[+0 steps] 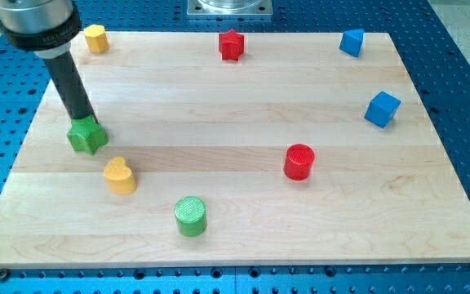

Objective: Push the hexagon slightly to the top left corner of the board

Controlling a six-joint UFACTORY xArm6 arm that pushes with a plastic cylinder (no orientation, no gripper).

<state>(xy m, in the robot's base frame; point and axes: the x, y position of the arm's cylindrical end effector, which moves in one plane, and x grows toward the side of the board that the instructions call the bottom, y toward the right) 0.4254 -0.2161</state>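
Note:
The yellow hexagon (95, 37) sits near the board's top left corner. My tip (83, 120) is well below it, near the left edge, against the upper side of a green star-shaped block (86, 135). The dark rod rises from there toward the view's top left, and its wide mount ends just left of the hexagon. The tip is not touching the hexagon.
On the wooden board (235, 106) there are also a yellow heart (120, 175) below the green star, a green cylinder (190, 216), a red cylinder (299, 162), a red star (231, 45) at the top, and two blue blocks (351, 42) (382, 109) at the right.

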